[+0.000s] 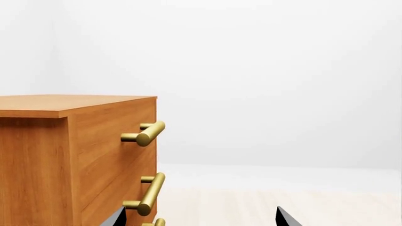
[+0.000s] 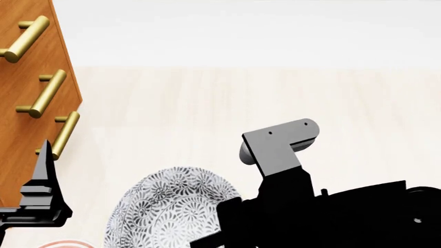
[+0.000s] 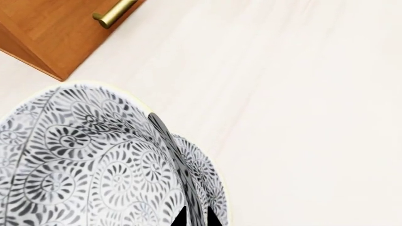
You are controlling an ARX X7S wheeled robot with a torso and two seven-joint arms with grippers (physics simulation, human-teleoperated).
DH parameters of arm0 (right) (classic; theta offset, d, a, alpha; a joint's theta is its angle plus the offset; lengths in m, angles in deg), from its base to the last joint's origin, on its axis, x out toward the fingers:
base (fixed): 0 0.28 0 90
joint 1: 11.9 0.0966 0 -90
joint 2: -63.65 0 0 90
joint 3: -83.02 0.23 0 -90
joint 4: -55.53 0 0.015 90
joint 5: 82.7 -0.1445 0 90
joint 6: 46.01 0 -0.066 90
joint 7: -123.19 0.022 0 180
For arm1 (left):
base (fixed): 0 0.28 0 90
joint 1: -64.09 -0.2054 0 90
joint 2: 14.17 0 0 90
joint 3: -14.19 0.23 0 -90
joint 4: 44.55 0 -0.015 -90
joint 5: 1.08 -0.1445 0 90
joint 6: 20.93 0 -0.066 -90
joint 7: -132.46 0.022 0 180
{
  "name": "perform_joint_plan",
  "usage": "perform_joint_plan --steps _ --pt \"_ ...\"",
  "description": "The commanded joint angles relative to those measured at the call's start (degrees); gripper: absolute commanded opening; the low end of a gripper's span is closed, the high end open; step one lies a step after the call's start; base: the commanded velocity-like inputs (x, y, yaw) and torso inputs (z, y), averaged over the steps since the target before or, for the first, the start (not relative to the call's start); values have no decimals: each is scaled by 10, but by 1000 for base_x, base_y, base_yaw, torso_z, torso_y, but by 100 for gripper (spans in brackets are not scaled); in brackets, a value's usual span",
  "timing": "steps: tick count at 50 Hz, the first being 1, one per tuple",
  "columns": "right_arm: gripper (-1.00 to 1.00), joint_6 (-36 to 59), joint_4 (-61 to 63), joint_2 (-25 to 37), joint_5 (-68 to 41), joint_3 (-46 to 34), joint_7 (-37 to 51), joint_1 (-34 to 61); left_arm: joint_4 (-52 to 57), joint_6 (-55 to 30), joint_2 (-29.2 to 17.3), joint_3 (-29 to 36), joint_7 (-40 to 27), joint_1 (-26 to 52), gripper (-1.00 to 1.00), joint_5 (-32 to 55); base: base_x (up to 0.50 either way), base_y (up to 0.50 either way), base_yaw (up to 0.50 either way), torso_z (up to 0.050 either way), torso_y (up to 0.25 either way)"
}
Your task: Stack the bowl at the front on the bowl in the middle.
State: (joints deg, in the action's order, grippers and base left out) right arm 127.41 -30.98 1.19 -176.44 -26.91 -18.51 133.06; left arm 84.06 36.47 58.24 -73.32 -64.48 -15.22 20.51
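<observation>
A bowl (image 3: 82, 160) with a grey spiral pattern fills the lower part of the right wrist view. My right gripper (image 3: 195, 214) is shut on its rim, with one fingertip inside and one outside. In the head view the same bowl (image 2: 172, 206) sits low in the middle, partly behind my black right arm (image 2: 310, 212). A thin pink-red rim (image 2: 63, 243) peeks in at the bottom edge to the left of it; I cannot tell what it belongs to. My left gripper (image 1: 199, 217) is open and empty beside the drawers, and one of its fingers (image 2: 45, 160) rises at the head view's left.
A wooden drawer cabinet (image 2: 20, 98) with brass bar handles (image 2: 43, 93) stands at the left, close to my left gripper. In the left wrist view the cabinet (image 1: 75, 155) sits just left of the fingertips. A pale wood surface (image 2: 276, 98) stretches ahead to a white wall.
</observation>
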Motion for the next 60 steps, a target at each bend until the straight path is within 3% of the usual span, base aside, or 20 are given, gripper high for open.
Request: perform_joint_plan --steps 1,26,27,43,46,49,55,60 --pt "-100 -27 -23 -16 66 -29 -64 8 3 4 -2 2 -2 -6 100 0 0 0 0 0 0" --pt "-100 -100 -109 -37 212 -137 -189 4 2 11 -7 8 -6 -14 100 1 0 0 0 0 0" --pt "100 -103 -113 -37 215 -139 -194 6 4 9 -7 8 -7 -14 100 1 0 0 0 0 0" --pt "100 -101 -90 -28 218 -156 -199 6 1 10 -10 11 -9 -10 100 4 0 0 0 0 0" --pt "100 -237 9 -10 295 -113 -146 -38 -1 12 -10 11 -9 -11 100 5 0 0 0 0 3" --pt "100 -487 176 10 457 -52 -74 -141 -2 13 -10 15 -10 -9 100 1 0 0 0 0 0" --pt "100 -701 272 32 617 -40 -78 -281 -1 35 -11 33 -10 -13 100 -20 0 0 0 0 0" --pt "100 -776 288 31 690 -38 -53 -345 27 114 -15 47 1 -35 100 -55 0 0 0 0 0"
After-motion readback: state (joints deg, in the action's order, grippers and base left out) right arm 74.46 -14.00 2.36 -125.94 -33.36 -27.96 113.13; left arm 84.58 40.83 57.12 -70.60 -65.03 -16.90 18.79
